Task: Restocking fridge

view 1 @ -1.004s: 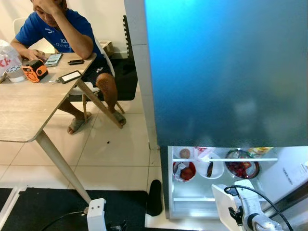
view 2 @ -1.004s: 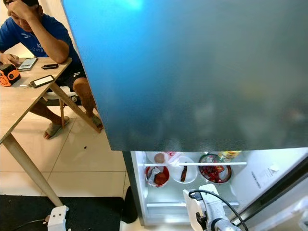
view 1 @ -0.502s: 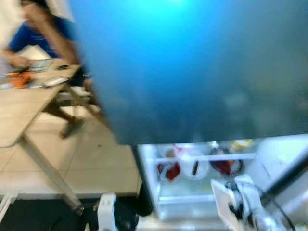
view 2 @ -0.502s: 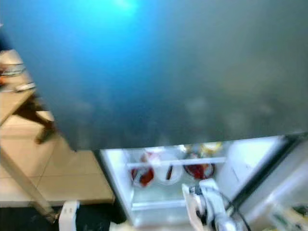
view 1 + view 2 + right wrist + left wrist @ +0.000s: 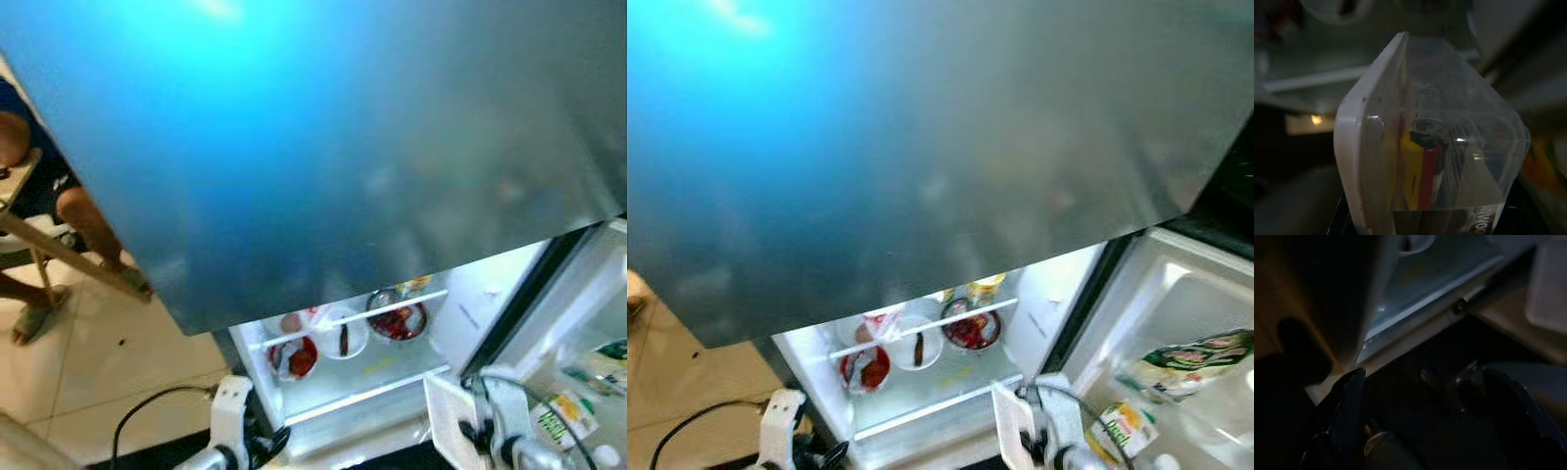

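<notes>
The robot is standing right up against the open fridge (image 5: 392,382), whose blue-grey upper door (image 5: 343,147) is looming across most of what its head cameras are taking in. Below that door the lit lower compartment is showing a wire-fronted shelf (image 5: 353,315) already carrying several bowls: a red-filled one (image 5: 295,357), a white one with a dark strip in it (image 5: 343,336), and a darker bowl of red food (image 5: 397,318). The open door at the right is holding packets and a bottle in its rack (image 5: 1176,372).

The right claw (image 5: 1425,230) is clamped on a white-lidded clear container (image 5: 1420,147) with something yellow and red inside; the container (image 5: 446,411) is hanging low, just in front of the fridge's bottom edge, not yet inside. The left claw (image 5: 1425,431) is idling low near the floor in shadow, its fingers spread apart and holding nothing.

A seated person's legs (image 5: 93,225) are showing at the far left by a counter leg.

By my reckoning the restocking is partly under way: the fridge is open and some food is shelved, but this container is waiting to be lifted in and set on a shelf, and the door is yet to be closed.
</notes>
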